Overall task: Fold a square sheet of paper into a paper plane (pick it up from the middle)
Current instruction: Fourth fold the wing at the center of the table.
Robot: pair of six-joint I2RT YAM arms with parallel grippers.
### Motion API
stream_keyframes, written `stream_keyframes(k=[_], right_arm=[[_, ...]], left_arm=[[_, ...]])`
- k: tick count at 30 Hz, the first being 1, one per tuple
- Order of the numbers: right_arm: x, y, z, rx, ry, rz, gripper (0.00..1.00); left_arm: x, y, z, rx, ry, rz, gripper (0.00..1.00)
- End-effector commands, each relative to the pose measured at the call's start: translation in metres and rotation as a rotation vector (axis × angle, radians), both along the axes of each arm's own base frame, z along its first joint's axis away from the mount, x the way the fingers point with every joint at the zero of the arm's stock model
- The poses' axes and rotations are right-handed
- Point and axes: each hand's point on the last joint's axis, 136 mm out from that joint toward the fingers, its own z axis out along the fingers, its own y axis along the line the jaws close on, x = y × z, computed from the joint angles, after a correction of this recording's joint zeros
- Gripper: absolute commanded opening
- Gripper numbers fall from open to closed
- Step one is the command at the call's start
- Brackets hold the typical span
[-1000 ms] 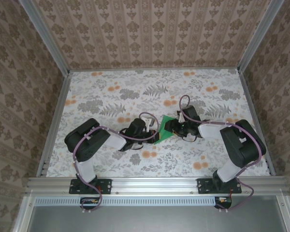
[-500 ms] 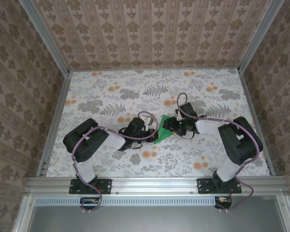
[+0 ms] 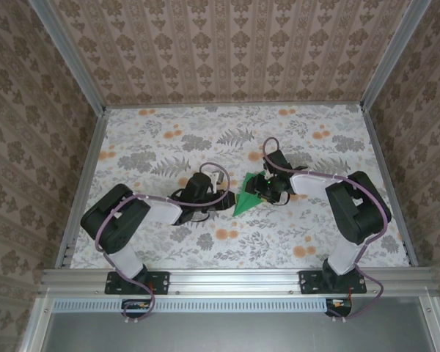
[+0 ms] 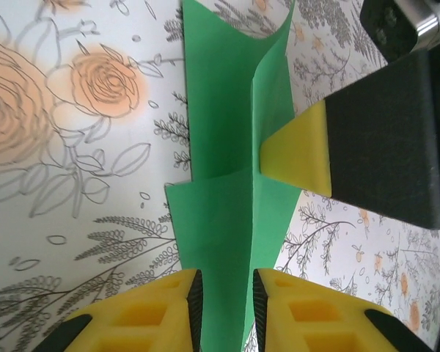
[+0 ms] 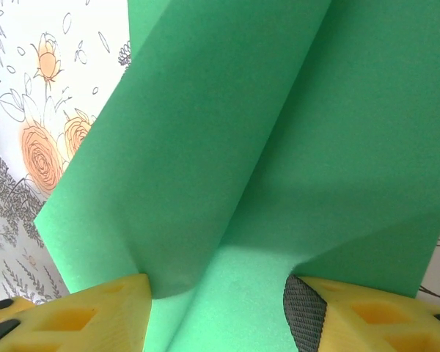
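The square sheet of paper (image 3: 243, 202) is bright green and folded toward a pointed paper plane shape. It lies at the table's middle between both grippers. In the left wrist view the paper (image 4: 220, 110) shows a centre crease and one raised flap. That crease runs between the jaws of my left gripper (image 4: 226, 280), which stand slightly apart around it. My right gripper (image 5: 218, 293) is about half open, with the paper (image 5: 279, 110) bowed up between its fingers and touching both. One right fingertip (image 4: 301, 152) presses against the raised flap. From above, my left gripper (image 3: 221, 196) and right gripper (image 3: 264, 192) face each other across the paper.
The table is covered by a floral grey-and-orange cloth (image 3: 169, 147). Aluminium rails run along the left side (image 3: 81, 187), the right side (image 3: 385, 176) and the front (image 3: 235, 279). Patterned walls stand close behind and on both sides.
My left jaws have come apart from a tight pinch on the fold. The right gripper has slid a little left and away along the paper, and the left arm's elbow has swung outward.
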Motion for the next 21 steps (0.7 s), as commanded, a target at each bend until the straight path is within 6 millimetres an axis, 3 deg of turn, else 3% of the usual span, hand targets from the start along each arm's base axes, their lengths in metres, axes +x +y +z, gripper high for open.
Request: stream_keyframes(k=[1,21], right_arm=[[-0.061,-0.061,-0.069,-0.304,0.265,-0.063,0.58],[-0.055,-0.042,-0.063,-0.197,0.224,-0.035,0.57]], left_arm=[[-0.002,0.003,0.002,0.005,0.034,-0.01,0.27],[0.005,-0.037,-0.004,-0.079,0.081,-0.175,0.28]])
